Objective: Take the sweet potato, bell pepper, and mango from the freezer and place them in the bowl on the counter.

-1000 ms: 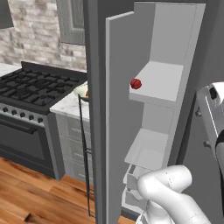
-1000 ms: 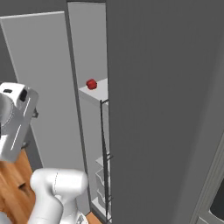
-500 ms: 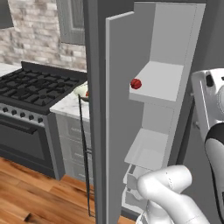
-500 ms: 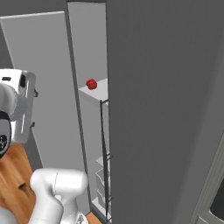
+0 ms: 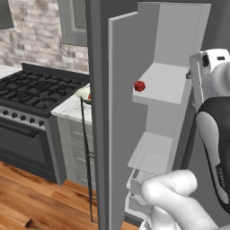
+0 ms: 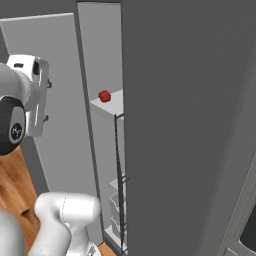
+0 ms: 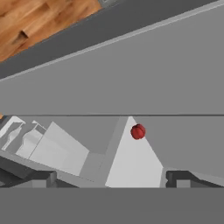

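Kitchen: gas stove (image 5: 33, 92), freezer (image 5: 166, 90).

- A black gas stove (image 5: 33, 90) with dark grates stands as the landmark at the left.
- Below its cooktop, a row of small knobs (image 5: 20, 117) runs above the dark oven door (image 5: 22, 150).
- Behind the stove rises a pale brick wall (image 5: 31, 40).
- A grey upper cabinet (image 5: 74, 22) hangs above the stove's right end.
- Wooden plank floor (image 5: 36, 202) spreads before the stove.

The freezer (image 5: 101, 134) has a matt dark grey shell, with smooth pale plastic-looking shelves (image 5: 164, 85) inside. The bell pepper (image 5: 139, 86) is glossy red. At nine o'clock, the tabletop (image 5: 72, 108) is veined white marble, the gas stove (image 5: 31, 94) matt black metal, the floor (image 5: 27, 202) polished wood planks, the wall (image 5: 31, 40) rough brick.
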Motion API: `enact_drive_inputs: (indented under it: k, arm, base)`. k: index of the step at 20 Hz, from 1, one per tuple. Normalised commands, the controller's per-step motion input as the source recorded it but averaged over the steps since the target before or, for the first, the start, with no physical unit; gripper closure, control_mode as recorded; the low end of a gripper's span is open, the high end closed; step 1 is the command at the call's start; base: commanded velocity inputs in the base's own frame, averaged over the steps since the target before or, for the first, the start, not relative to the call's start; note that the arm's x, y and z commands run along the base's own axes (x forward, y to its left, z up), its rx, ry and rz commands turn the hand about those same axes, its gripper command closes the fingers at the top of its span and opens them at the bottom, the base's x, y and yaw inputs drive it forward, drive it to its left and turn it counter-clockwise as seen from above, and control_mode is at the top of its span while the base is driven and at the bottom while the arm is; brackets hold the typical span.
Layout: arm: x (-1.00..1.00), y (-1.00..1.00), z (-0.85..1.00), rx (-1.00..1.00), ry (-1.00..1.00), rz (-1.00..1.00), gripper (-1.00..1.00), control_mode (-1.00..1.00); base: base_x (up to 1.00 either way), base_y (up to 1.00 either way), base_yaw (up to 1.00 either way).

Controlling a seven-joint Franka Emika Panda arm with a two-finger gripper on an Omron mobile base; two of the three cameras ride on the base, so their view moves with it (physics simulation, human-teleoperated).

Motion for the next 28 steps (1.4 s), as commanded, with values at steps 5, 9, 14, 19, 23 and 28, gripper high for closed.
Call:
enact_drive_inputs:
  k: [5, 9, 14, 19, 23, 28]
  arm:
    - [0.4, 0.08, 0.11, 0.0, 0.01, -0.12, -1.0, -1.0]
    - [0.46, 0.03, 0.0, 0.01, 0.0, -0.09, -1.0, -1.0]
    - [0.14, -0.14, -0.19, 0.19, 0.0, 0.03, -1.0, -1.0]
    - [0.34, -0.01, -0.09, 0.09, 0.04, 0.0, -1.0, -1.0]
    - [0.47, 0.0, -0.11, 0.0, 0.06, 0.0, -1.0, -1.0]
    - [0.36, 0.0, -0.25, 0.0, 0.07, 0.0, -1.0, -1.0]
  base:
    - [0.0, 0.0, 0.0]
    - [0.0, 0.0, 0.0]
    - [0.0, 0.0, 0.0]
    - [0.0, 0.0, 0.0]
    - [0.0, 0.0, 0.0]
    - [0.0, 0.0, 0.0]
